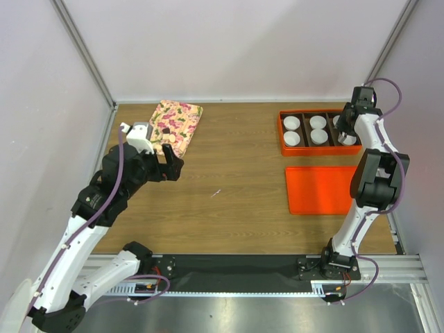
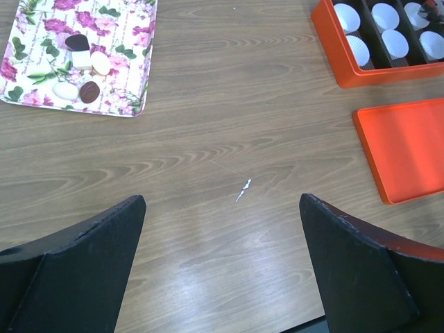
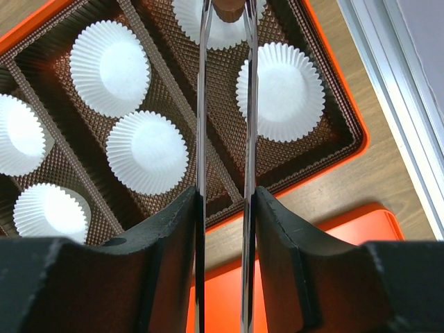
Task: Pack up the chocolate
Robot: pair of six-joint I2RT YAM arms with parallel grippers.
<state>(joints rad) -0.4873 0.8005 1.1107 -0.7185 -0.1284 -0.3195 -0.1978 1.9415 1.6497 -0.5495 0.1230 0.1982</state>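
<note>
Several small chocolates, a dark one [image 2: 78, 42] and a brown one [image 2: 89, 91] among pale ones, lie on a floral tray [image 2: 125, 76] at the back left [image 1: 177, 125]. My left gripper [image 1: 168, 165] hovers open and empty over the table near that tray. My right gripper [image 3: 226, 198] is shut on metal tongs [image 3: 202, 104]. The tong tips pinch a brown chocolate [image 3: 227, 7] just over a white paper cup [image 3: 222, 31] in the right compartment of the orange box [image 3: 350, 149]. The other cups [image 3: 147, 151] in view are empty.
The orange box [image 1: 281, 135] stands at the back right, with its flat orange lid [image 1: 320, 189] lying in front of it. A small white scrap [image 2: 243, 190] lies mid-table. Walls enclose the back and both sides.
</note>
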